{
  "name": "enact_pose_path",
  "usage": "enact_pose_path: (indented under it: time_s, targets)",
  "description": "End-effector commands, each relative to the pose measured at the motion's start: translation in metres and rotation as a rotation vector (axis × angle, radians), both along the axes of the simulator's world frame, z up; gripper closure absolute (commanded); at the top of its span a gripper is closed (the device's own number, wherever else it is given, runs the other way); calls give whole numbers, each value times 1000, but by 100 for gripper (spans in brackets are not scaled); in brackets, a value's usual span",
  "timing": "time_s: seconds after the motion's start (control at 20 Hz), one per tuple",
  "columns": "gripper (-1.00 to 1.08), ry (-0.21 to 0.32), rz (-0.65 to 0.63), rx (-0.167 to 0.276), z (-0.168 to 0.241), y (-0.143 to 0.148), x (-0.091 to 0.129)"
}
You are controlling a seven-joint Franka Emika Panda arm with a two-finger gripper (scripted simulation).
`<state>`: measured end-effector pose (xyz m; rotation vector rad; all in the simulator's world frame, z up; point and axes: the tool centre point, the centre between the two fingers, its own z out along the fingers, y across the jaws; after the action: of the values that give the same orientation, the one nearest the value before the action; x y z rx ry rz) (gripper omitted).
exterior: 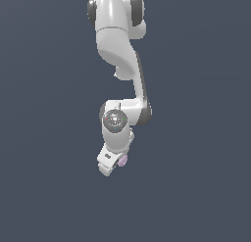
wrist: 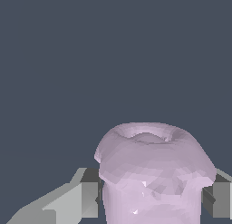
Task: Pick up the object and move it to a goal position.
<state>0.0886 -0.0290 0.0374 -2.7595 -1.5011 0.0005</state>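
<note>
The object (wrist: 152, 173) is a pale pink-lilac lumpy stub with a dished top. In the wrist view it fills the space between my two grey fingers (wrist: 84, 198), which press on its sides. In the exterior view only a small pink edge of the object (exterior: 123, 160) shows beside the white gripper (exterior: 113, 164), which hangs tilted below the white arm. The gripper is shut on the object. I cannot tell from these views whether it rests on the surface or is held above it.
A plain dark blue-grey surface (exterior: 196, 187) fills both views. The white arm (exterior: 120, 50) reaches down from the top of the exterior view. No other objects or marker show.
</note>
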Motion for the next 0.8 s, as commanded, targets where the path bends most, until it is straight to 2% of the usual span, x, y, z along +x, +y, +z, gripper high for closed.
enact_pose_path:
  time_s: [0.0,0.3,0.75]
  targets:
    - [108,0,0,0,1,-4,-1]
    - [108,0,-1,0,6,-39,-7]
    - [108,0,-1,0,20,-136,-24]
